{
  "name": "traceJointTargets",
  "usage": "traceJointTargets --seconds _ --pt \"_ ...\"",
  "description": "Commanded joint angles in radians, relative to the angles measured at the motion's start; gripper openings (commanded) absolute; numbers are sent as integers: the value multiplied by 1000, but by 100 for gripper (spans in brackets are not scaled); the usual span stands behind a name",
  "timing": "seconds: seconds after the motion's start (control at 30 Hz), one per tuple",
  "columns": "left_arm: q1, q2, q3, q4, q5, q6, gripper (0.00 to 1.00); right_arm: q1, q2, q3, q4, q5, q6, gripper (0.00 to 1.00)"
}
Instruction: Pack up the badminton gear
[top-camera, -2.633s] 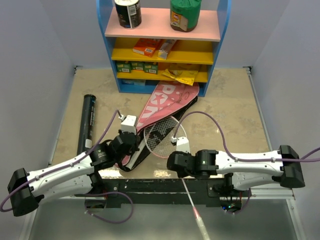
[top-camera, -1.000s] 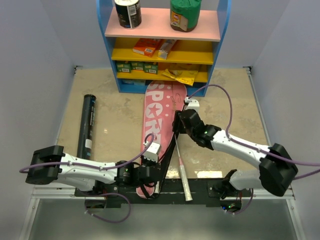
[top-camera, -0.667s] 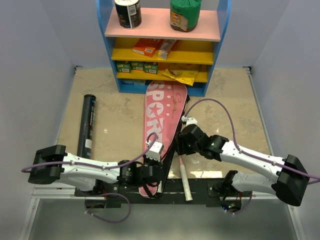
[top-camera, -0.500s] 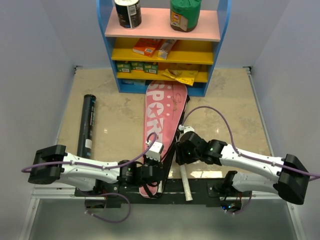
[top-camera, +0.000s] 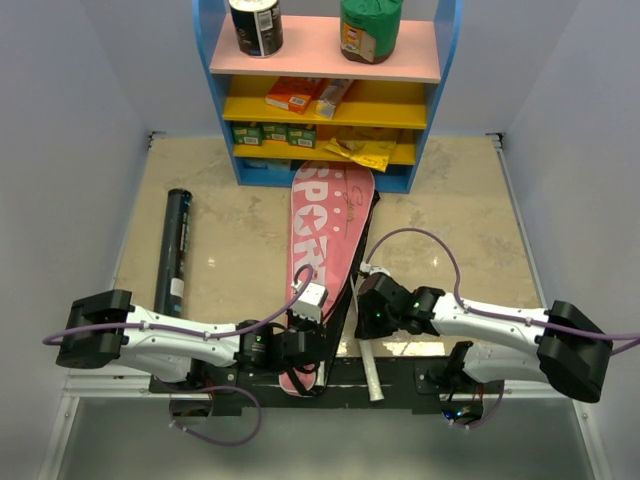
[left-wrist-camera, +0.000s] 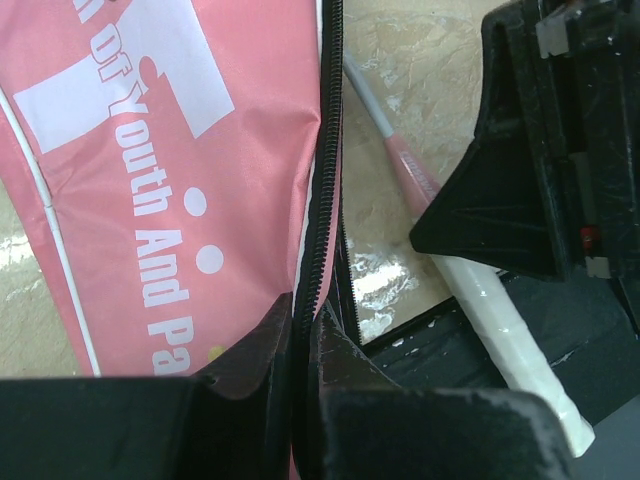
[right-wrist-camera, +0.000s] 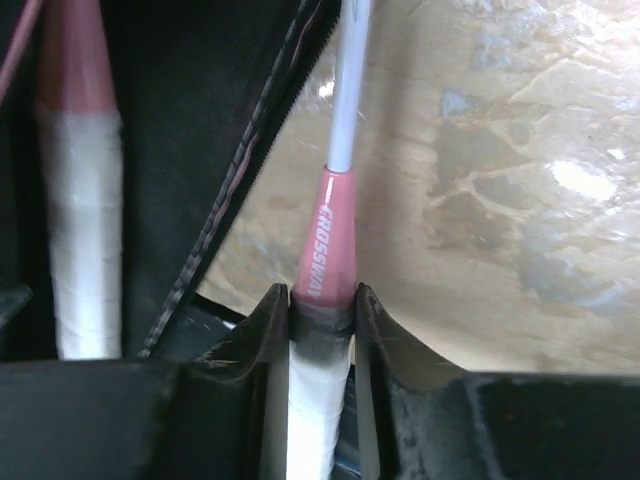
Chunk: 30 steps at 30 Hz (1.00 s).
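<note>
The large pink racket bag (top-camera: 325, 225) lies lengthwise from the shelf's foot to the near edge. My left gripper (top-camera: 303, 346) is shut on its black zipper edge (left-wrist-camera: 318, 240), near the bag's narrow end. My right gripper (top-camera: 366, 322) is shut on a racket at the top of its white handle (top-camera: 369, 372), where the pink cone (right-wrist-camera: 325, 250) meets the grip. This racket lies beside the bag's open side, its head hidden. A second white handle (right-wrist-camera: 75, 200) sits inside the bag. The long black tube (top-camera: 177, 248) lies at the left. No shuttlecocks are visible.
The blue-yellow shelf unit (top-camera: 320, 90) with boxes, packets and two jars stands at the back, touching the bag's wide end. A black rail (top-camera: 420, 372) runs along the near table edge under the racket handle. Grey walls close in both sides.
My right gripper has slid down the racket shaft from beside the bag's middle to the handle near the front edge. My left gripper has moved with the bag's edge, and the bag now lies straight.
</note>
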Motion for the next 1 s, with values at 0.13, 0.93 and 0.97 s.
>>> traceJointTargets --seconds 0.13,0.93,0.97 --pt "-18 -23 1 87 30 -3 0 4 63 13 150 68 94 0" --pt "-79 -3 -19 176 53 -60 0 33 142 96 534 145 327 6" --pt "-81 -3 -20 173 51 -64 0 38 145 96 541 143 324 10"
